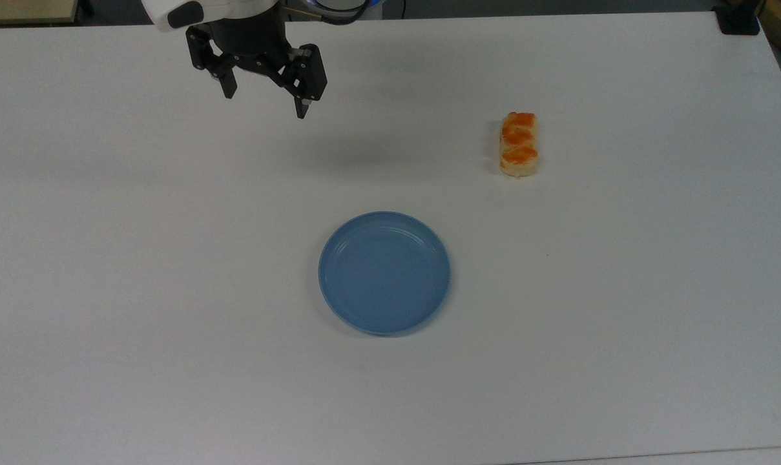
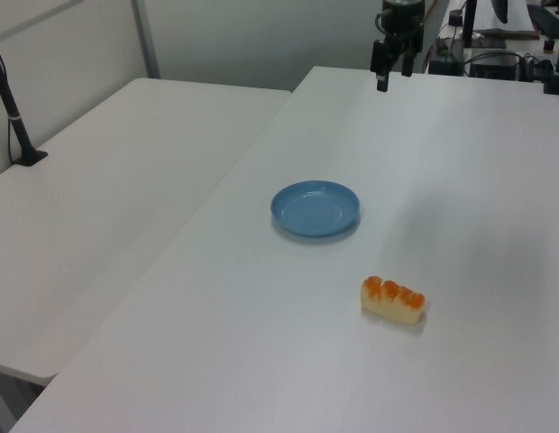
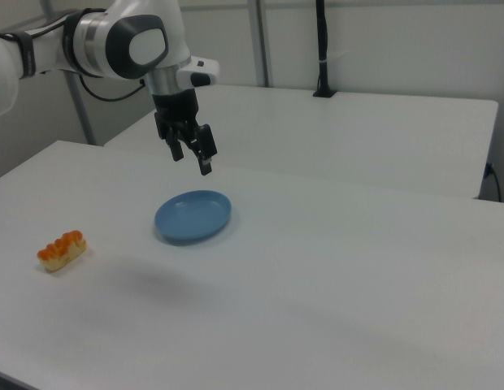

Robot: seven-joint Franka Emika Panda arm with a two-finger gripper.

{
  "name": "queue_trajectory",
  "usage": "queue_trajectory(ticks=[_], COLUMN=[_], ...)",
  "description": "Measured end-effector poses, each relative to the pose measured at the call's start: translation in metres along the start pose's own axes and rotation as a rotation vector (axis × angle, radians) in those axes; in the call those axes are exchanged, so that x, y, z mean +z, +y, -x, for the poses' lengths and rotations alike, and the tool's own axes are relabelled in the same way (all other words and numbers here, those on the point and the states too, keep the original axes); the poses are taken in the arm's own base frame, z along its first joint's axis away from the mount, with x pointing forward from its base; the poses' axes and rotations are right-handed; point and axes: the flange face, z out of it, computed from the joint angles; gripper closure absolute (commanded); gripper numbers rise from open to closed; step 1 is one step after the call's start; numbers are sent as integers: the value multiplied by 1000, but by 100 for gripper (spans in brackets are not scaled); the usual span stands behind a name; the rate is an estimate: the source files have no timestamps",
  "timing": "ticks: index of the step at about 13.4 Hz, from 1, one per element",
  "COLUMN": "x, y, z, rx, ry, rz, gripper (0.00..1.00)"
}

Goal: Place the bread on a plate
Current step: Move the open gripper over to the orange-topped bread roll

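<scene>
The bread (image 1: pixel 518 144) is a small pale-yellow loaf with orange-browned bumps, lying on the white table at the top view's right. It also lies near the front in the left view (image 2: pixel 393 299) and at the far left in the right view (image 3: pixel 62 249). The light-blue plate (image 1: pixel 384 272) sits bare near the table's middle (image 2: pixel 315 207) (image 3: pixel 193 216). My gripper (image 1: pixel 266 103) (image 3: pixel 192 161) hangs open and holds nothing, high above the table at the top view's upper left, well apart from both bread and plate (image 2: pixel 392 76).
A second white table (image 2: pixel 126 171) adjoins this one on the left view's left. A black post on a base (image 2: pixel 16 126) stands on it. Cables and equipment (image 2: pixel 496 54) crowd the far edge behind the arm.
</scene>
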Motion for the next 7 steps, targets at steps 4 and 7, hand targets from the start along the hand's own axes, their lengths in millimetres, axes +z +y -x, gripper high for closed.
queue_trajectory(ticks=[4,7], x=[5,5], y=[0,-1], z=[8,8], rx=[-4,-6], ry=[-66,-69], rz=[15,15], gripper=[0,0])
